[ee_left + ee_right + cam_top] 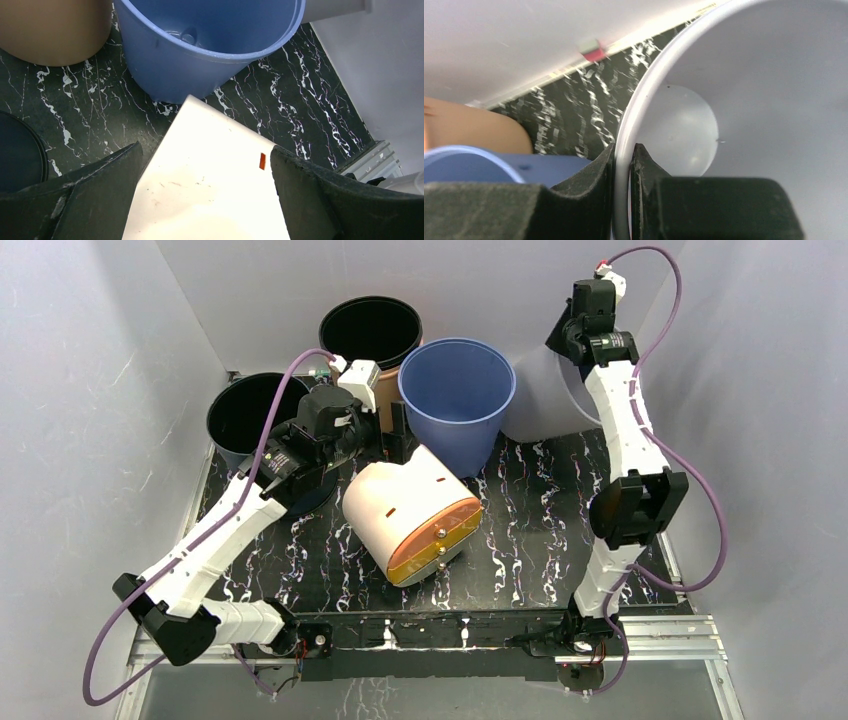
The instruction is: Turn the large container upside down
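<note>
A large pale grey container (pixel 540 400) stands at the back right, tilted, with its mouth toward my right arm. My right gripper (pixel 572 348) is shut on its rim. In the right wrist view the rim (pixel 622 125) runs between my fingers, and the right gripper (pixel 624 152) pinches it with one finger inside and one outside. A cream bin with an orange base (pixel 410 505) lies on its side in the middle. My left gripper (pixel 395 445) is open over its upper side. In the left wrist view the left gripper (pixel 206 160) has its fingers on either side of the cream bin (pixel 210 190).
A blue bucket (pixel 457 390) stands upright between the two arms, close to the grey container. It also shows in the left wrist view (pixel 200 55). A brown bin (pixel 388 388) and two black bins (pixel 370 328) (pixel 245 415) crowd the back left. White walls enclose the table.
</note>
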